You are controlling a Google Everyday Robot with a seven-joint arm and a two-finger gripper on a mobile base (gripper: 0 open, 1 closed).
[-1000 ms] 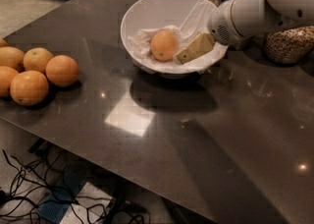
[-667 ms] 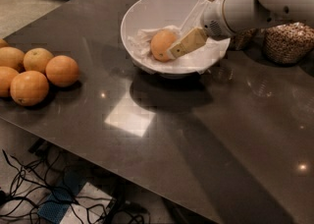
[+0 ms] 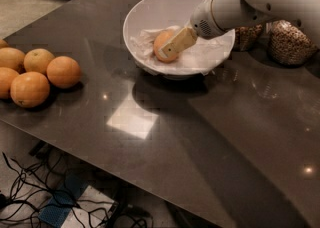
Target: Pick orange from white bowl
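The orange (image 3: 160,43), pale yellow-orange, lies in the white bowl (image 3: 150,9) on crumpled white paper, left of the bowl's middle. The bowl stands at the far middle of the dark table. My gripper (image 3: 171,48) reaches into the bowl from the right on a white arm (image 3: 235,7). Its tan tip lies across the orange's near right side, touching or nearly touching it. The orange still rests on the paper. The far side of the orange and of the gripper is hidden.
A cluster of deeper-orange oranges (image 3: 35,72) lies at the table's left edge. Glass jars of grains (image 3: 287,42) stand behind the arm at the right. Cables and a box (image 3: 60,202) lie on the floor below the table's near edge.
My gripper has moved left inside the bowl, from beside the orange's right side to over the orange. The orange and the bowl have stayed in place.
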